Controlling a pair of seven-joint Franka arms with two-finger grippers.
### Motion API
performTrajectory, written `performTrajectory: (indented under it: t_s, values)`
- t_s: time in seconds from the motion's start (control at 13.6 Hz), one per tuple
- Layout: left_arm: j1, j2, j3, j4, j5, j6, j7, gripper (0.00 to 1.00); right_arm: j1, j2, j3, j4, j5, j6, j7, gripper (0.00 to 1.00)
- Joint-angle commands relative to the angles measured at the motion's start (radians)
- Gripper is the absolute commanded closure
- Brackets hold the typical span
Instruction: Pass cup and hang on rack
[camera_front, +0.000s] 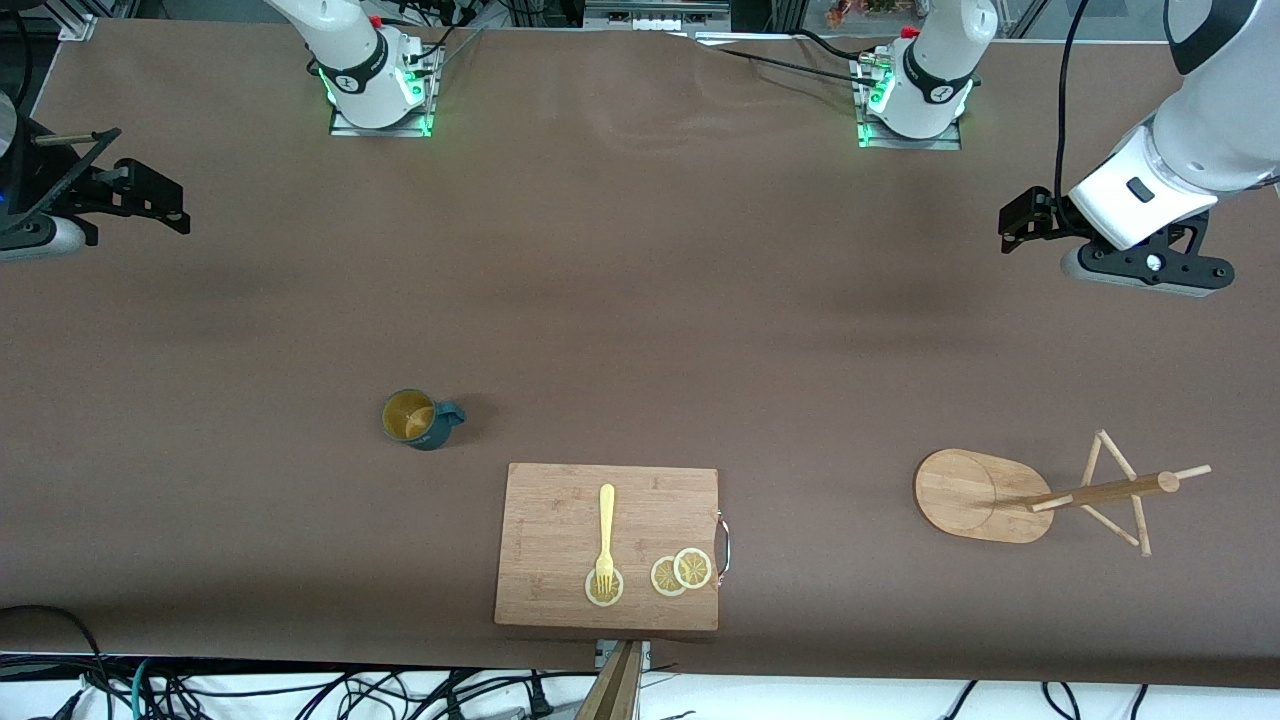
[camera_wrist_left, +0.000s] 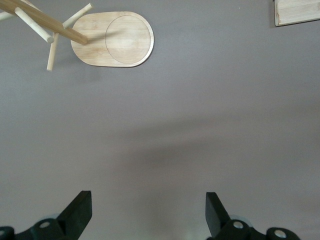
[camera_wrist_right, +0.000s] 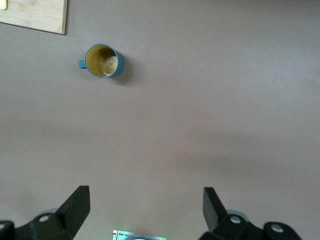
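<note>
Front view shows the small dark teal ribbed mug with a yellowish inside (camera_front: 420, 419) standing upright on the brown table (camera_front: 640, 300), its loop handle turned toward the left arm's end, just farther from the camera than a corner of the rectangular wooden cutting board (camera_front: 560, 520). The light wooden mug tree with an oval base and thin angled pegs (camera_front: 1040, 495) stands toward the left arm's end, well apart from the mug.

The right gripper (camera_wrist_right: 145, 205) hangs high over bare table at the right arm's end, fingers spread wide and empty; the left gripper (camera_wrist_left: 149, 207) hangs the same way over the left arm's end, wide open and holding nothing, and waits.

The step in hand looks like the first reach by the right arm. It would do well to come down over the mug and take the wall away from the handle, leaving the loop free for the handover and for a peg.

On the board lie a yellow fork (camera_front: 605, 535) and three lemon slices (camera_front: 680, 572); the board's metal handle (camera_front: 724, 545) faces the rack. Nothing stands between the right gripper and the mug, though the board's edge is close enough that a low sweep from that side could nudge it
</note>
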Motion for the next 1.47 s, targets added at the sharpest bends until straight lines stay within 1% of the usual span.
performTrajectory:
  t_s: [0.0,0.15,0.22,0.44,0.59,0.73,0.88,0.95,1.1,1.25,1.39]
  values:
    - [-0.004,0.013,0.0,0.036,-0.008,-0.026,0.01,0.0,-0.007,-0.006,-0.002,-0.001,0.005,-0.011,0.011,0.0]
    - [-0.004,0.013,-0.005,0.038,-0.008,-0.026,0.01,0.0,-0.012,0.011,-0.003,0.002,0.002,-0.011,0.001,0.0]
    - [-0.004,0.013,-0.005,0.038,-0.008,-0.026,0.01,0.0,-0.009,0.011,-0.002,0.0,0.005,0.002,-0.002,0.0]
    - [-0.003,0.013,-0.005,0.038,-0.008,-0.026,0.01,0.0,0.008,0.051,0.011,-0.002,0.004,0.053,-0.006,0.0]
    - [-0.003,0.013,-0.005,0.039,-0.008,-0.026,0.008,0.0,0.042,0.127,0.011,-0.001,-0.005,0.056,-0.006,0.0]
    - [-0.003,0.013,-0.005,0.039,-0.008,-0.026,0.01,0.0,0.082,0.238,0.009,-0.002,-0.03,0.029,-0.009,0.0]
    - [-0.003,0.013,-0.005,0.039,-0.008,-0.026,0.01,0.0,0.085,0.263,0.009,-0.019,-0.019,0.044,-0.007,0.0]
    - [-0.003,0.013,-0.005,0.039,-0.01,-0.026,0.01,0.0,0.09,0.277,0.011,-0.036,-0.005,0.077,0.008,0.0]
    - [-0.003,0.013,-0.005,0.039,-0.008,-0.026,0.01,0.0,0.091,0.274,0.011,-0.137,0.031,0.212,0.054,0.0]
    - [-0.003,0.013,-0.005,0.039,-0.008,-0.026,0.01,0.0,0.097,0.287,0.011,-0.204,0.031,0.336,0.086,0.0]
    - [-0.003,0.013,-0.005,0.039,-0.01,-0.026,0.01,0.0,0.1,0.339,0.009,-0.198,0.03,0.406,0.129,0.0]
